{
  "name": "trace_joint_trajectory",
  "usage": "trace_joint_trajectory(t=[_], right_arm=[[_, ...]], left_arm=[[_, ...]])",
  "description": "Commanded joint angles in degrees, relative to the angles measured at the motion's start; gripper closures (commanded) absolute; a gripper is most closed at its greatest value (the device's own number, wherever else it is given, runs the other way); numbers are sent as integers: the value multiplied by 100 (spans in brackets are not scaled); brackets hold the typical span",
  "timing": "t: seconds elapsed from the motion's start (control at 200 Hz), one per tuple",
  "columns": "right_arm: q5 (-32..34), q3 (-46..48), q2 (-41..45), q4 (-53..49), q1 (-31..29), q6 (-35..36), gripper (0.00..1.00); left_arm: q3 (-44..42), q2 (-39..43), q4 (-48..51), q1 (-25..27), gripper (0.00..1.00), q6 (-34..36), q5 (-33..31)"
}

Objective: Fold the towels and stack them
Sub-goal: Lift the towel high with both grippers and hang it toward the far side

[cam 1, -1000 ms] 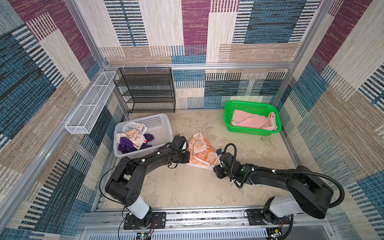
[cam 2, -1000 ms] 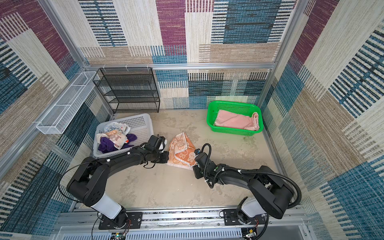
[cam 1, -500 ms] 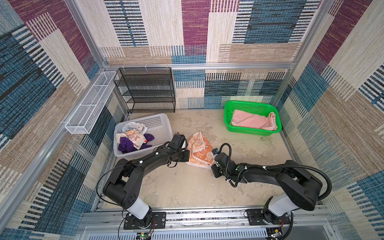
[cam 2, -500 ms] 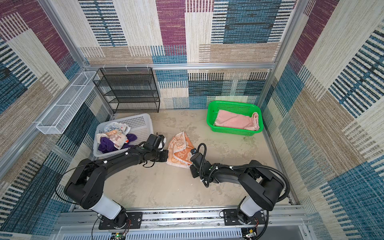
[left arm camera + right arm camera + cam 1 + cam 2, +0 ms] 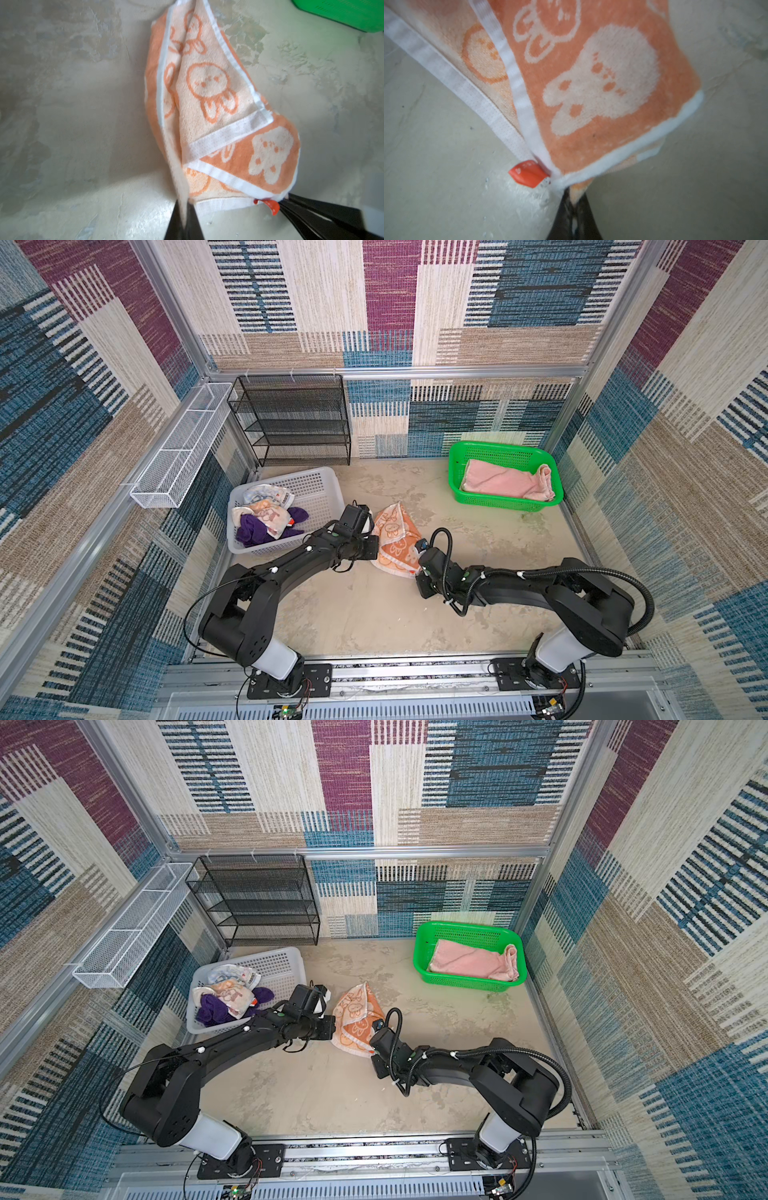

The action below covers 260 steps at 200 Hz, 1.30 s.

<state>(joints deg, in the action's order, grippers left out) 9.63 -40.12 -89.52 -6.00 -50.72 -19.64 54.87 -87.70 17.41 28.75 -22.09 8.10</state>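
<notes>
Right tool point(image 5: 574, 207) had come in from just short of the orange towel point(image 5: 395, 539) and shut. It was now pressed together on the hem at the near corner, beside a small red tag point(image 5: 529, 173). A moment before it had stood spread.

Left tool point(image 5: 184, 216) was unchanged, pinching the towel's edge on its own side, with cloth running down between the black tips.

The towel lay crumpled and half doubled on the counter point(image 5: 374, 614), between the white basket point(image 5: 324, 489) and the right arm.

Judgement: with both tools gripping the towel, the next step is probably to lift or draw it apart and flatten it for the first fold.

The pink towel point(image 5: 503, 483) lay in the green basket point(image 5: 498, 445), loosely folded. The purple towel point(image 5: 253, 529) and pale printed cloths sat heaped in the white basket, untouched.

Writing: the red tag carried faint pale marks, not legible. Dark lettering on a pale cloth in the white basket was too small to read. The orange towel had rabbit-like figures only, no words.
</notes>
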Motion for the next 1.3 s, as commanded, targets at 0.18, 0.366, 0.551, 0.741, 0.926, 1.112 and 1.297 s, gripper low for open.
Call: trace_joint_trajectory(t=[0.18,0.366,0.551,0.741,0.926,1.112,1.297], right_arm=[[35,-672,1119,-995,761,424,100],[199,-1248,1942,-1239,1083,867,100],[355,-1853,2494,-1501,1169,1224,100],[592,-2367,2770,-1655,1187,1356,100],[927,-2826,2863,-1568,1196,1567,100],[1298,-3446,2529,-1290,1339,2005,100],[882,-3820,2006,-801,1929,2229,100]], left_arm=[[719,806,292,-113,100,117,435],[1457,1188,523,-142,100,134,808],[2050,1492,542,-142,100,128,1119],[2520,1802,638,-143,100,21,927],[2792,2063,694,-143,100,-4,569],[3427,1695,955,-329,100,115,131],[4078,795,847,-1061,100,-380,928]])
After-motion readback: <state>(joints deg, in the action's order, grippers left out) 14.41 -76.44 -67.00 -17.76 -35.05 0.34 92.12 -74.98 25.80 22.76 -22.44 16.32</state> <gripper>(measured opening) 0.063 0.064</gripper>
